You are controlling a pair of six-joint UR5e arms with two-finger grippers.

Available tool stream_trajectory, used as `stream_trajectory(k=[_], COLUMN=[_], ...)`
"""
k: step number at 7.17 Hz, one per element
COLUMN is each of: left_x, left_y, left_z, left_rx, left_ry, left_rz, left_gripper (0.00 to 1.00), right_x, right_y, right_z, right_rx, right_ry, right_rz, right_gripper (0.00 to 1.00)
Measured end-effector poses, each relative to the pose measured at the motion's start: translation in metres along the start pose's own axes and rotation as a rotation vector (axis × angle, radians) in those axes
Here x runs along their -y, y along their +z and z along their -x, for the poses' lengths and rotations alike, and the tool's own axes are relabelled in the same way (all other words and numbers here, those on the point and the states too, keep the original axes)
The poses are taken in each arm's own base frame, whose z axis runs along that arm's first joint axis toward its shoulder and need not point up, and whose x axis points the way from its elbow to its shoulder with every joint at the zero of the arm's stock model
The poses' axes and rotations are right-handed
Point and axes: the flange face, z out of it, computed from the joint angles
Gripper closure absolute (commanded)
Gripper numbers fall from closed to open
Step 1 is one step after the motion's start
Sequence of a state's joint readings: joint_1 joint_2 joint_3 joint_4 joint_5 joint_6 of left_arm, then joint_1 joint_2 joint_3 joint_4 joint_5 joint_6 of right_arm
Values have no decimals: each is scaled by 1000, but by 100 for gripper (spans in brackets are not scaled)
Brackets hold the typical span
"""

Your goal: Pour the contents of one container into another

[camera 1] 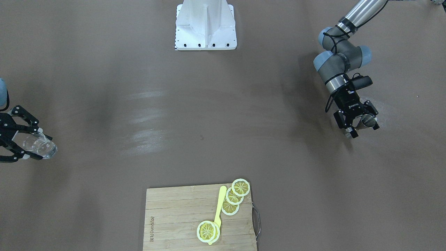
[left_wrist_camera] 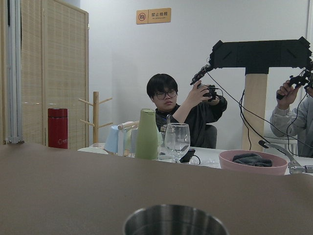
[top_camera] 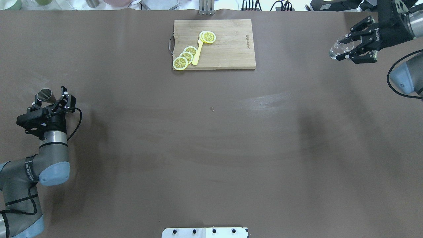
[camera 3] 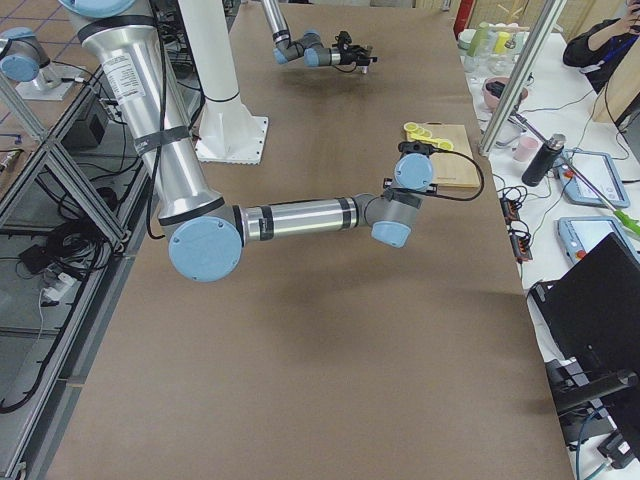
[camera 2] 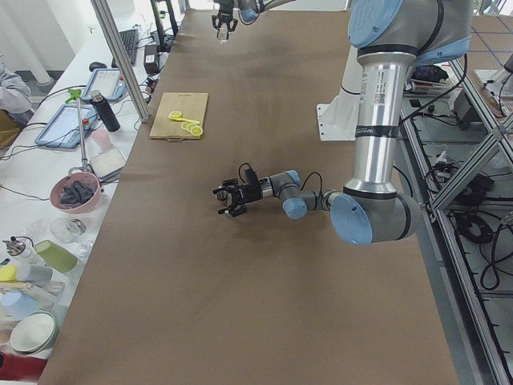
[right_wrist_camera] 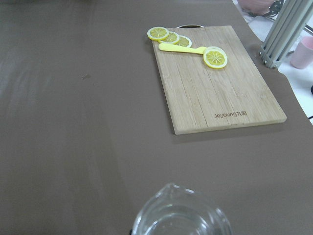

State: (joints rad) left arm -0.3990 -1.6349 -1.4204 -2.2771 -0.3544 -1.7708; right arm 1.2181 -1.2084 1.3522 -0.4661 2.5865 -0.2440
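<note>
Left gripper (camera 2: 222, 200) low over brown table (camera 2: 240, 305); cutting board (camera 2: 189, 101) (lemon slices (camera 2: 191, 127) aboard) well beyond; right gripper (camera 2: 224, 22) at far end.

Light is even and diffuse, coming from above, and every view is bright enough. The table (camera 1: 223, 104) shows pale glare streaks left of centre in the front-facing view and right of centre in the overhead view. Wide, soft-edged shadows lie across it as darker bands, with no hard outlines. In the left wrist view the white wall is bright, the table in front is dimmer, and the jigger (left_wrist_camera: 175, 220) rim at the bottom edge is out of focus. In the right wrist view the glass (right_wrist_camera: 181, 215) at the bottom edge is blurred, while the board (right_wrist_camera: 220, 93) is sharp, with a thin shadow along its lower edge.
</note>
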Motion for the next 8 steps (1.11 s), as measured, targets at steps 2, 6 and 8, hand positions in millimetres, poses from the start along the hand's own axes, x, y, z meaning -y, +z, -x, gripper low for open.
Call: stream_trajectory(k=[2, 6, 8], left_x=[-1, -14, -16], left_y=[0, 4, 3], left_z=[2, 11, 7], left_rx=[2, 37, 37], left_ry=[-76, -2, 3], left_rz=[-1, -1, 4], left_gripper=[1, 3, 33], right_x=[52, 136, 145], right_y=[-6, -16, -23], right_z=[12, 56, 60], right_rx=[8, 43, 48], right_ry=[-31, 6, 29], right_rz=[-19, 13, 22], right_gripper=[100, 100, 100])
